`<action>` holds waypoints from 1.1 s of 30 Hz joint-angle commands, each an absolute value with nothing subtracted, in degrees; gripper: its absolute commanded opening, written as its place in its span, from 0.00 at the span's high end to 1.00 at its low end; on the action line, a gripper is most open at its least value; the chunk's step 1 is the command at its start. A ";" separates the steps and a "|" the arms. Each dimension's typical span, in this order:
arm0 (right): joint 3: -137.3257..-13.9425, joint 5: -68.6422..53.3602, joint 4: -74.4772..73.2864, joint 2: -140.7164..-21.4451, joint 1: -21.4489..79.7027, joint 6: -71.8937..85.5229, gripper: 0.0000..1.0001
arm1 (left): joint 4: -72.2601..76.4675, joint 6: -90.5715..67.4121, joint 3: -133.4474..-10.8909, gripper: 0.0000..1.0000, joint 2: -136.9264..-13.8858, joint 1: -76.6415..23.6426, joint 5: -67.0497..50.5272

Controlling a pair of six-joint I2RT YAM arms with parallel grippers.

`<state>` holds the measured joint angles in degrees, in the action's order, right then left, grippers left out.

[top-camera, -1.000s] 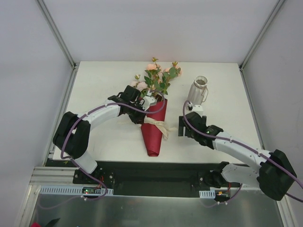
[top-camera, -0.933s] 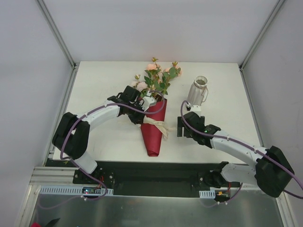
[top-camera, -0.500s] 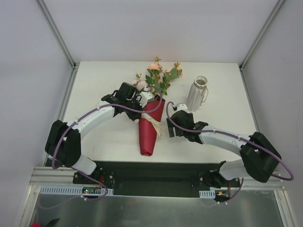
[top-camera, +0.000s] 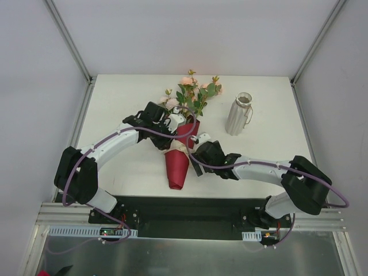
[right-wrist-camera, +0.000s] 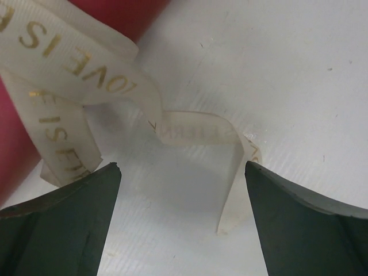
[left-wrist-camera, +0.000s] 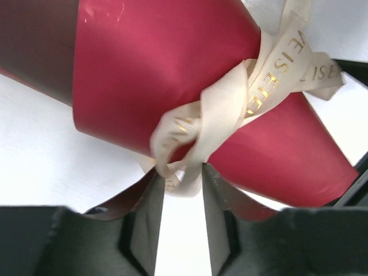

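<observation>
bouquet (top-camera: 177, 164) lay at centre of the top view. right gripper (right-wrist-camera: 183, 172), spread wide, straddled the ribbon tail (right-wrist-camera: 192, 131). left gripper (left-wrist-camera: 180, 190) stood nearly together at the knot (left-wrist-camera: 230, 109), its hold unclear. a low, centred pinch on the tail seemed best.

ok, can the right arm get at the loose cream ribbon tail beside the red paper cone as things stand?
Probably yes. The right gripper is open over the cream ribbon tail, which curls on bare white table between its fingers. Nothing covers it; the red paper cone sits to one side.
</observation>
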<state>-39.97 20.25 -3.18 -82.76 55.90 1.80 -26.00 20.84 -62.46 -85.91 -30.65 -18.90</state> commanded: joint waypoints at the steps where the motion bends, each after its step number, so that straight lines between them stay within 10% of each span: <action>1: -44.28 21.18 1.22 -87.18 55.99 -1.75 0.07 | -27.86 21.71 -61.35 0.59 -84.20 -30.41 -18.89; 5: -47.28 21.27 1.76 -92.36 55.99 -3.60 0.10 | -28.91 21.80 -60.47 0.33 -82.45 -29.80 -19.25; 13: -47.02 22.67 2.64 -92.73 56.07 -5.71 0.26 | -29.27 23.55 -55.90 0.29 -81.21 -26.37 -21.70; 26: -44.65 24.96 0.26 -86.05 55.99 -5.19 0.94 | -27.33 23.03 -59.76 1.00 -88.50 -26.19 -25.76; 33: -42.45 27.60 -2.02 -80.25 55.02 -4.48 0.99 | -26.81 22.24 -59.94 1.00 -85.26 -23.65 -24.43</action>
